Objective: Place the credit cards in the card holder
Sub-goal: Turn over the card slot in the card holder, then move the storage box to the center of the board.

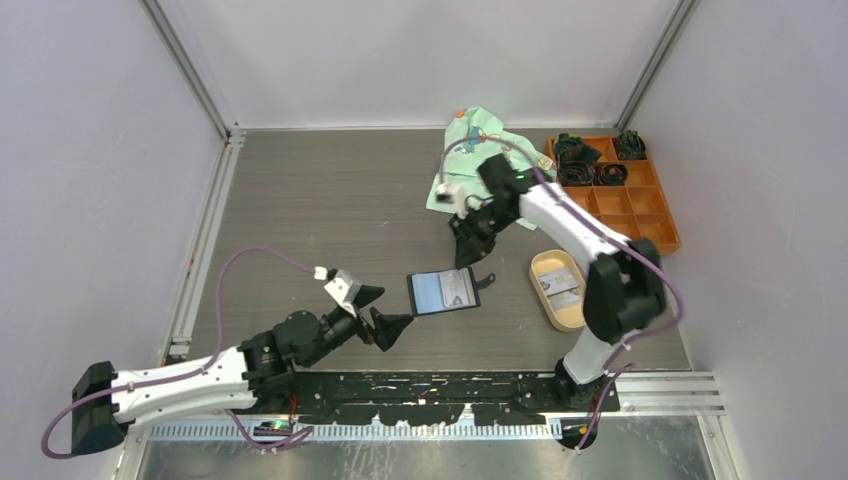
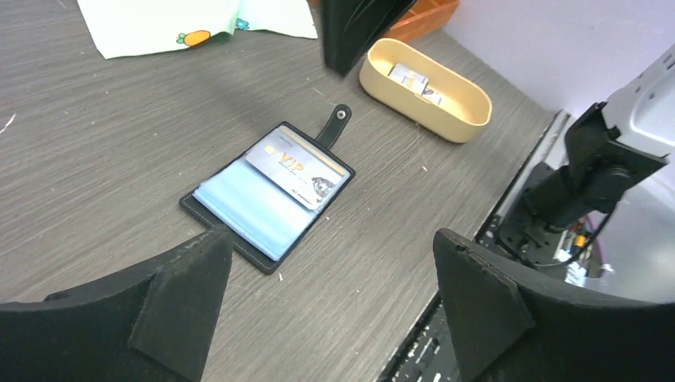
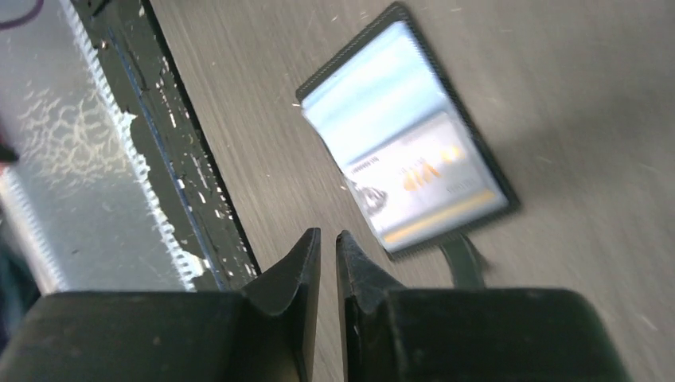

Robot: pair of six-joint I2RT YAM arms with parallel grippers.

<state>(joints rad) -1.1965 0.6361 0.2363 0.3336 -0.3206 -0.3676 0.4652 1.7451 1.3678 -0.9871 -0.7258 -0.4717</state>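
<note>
1 open card holder (image 1: 443,292) lies between spread left fingers (image 2: 183,294) and closed right fingers (image 3: 294,274).

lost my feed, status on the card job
Left pincer wide open, empty, beside card holder. Right pincer nearly shut, empty, near it. Holder open flat, one card on it; more cards in tan tray. Nothing blocking.

Card (image 2: 296,171): "VIP" in gold letters, mid-frame in the left wrist view
Card's small print: too fine to read

1 tan tray (image 1: 562,318) nr orange box (image 1: 640,226); green cloth (image 1: 490,130) adj.
</note>
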